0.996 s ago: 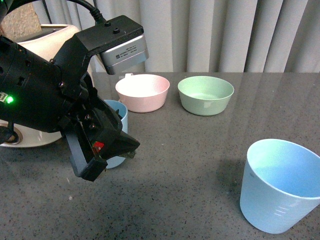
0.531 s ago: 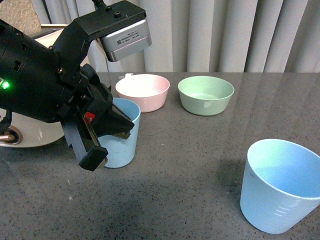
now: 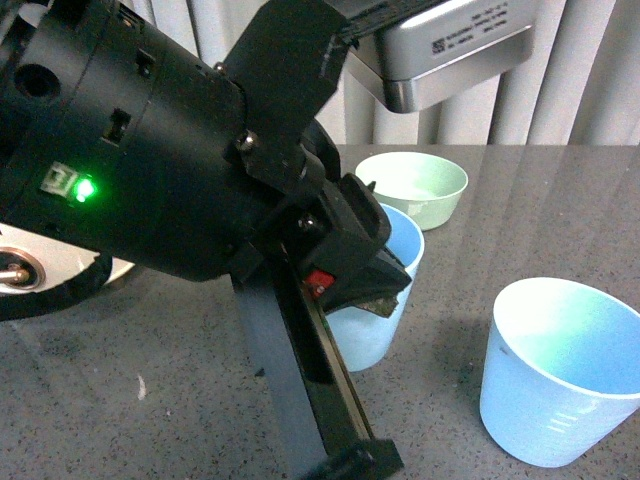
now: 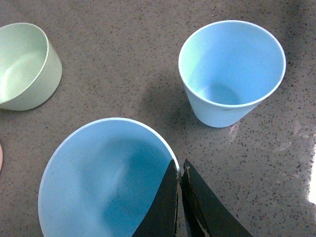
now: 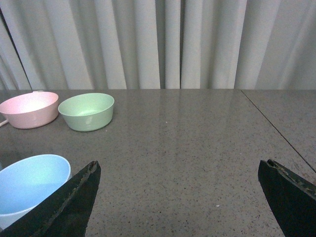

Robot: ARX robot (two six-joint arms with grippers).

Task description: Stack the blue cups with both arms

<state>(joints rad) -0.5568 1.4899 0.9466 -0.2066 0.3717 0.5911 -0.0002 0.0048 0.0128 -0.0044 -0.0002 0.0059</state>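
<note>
My left pincer point(image 4: 180, 173) pinches the rim of the held blue cup point(image 4: 98, 182), mid-table, left of the other blue cup point(image 3: 555, 370) at near right. Best to centre over its mouth, then lower straight. Right pincer point(image 5: 177, 165) gapes wide, empty

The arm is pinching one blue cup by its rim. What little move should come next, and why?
Probably carry the held light blue plastic tumbler sideways until it hangs over the second light blue plastic tumbler. The left jaws are shut on the held one's rim, and the second stands upright, empty, apart from it.
</note>
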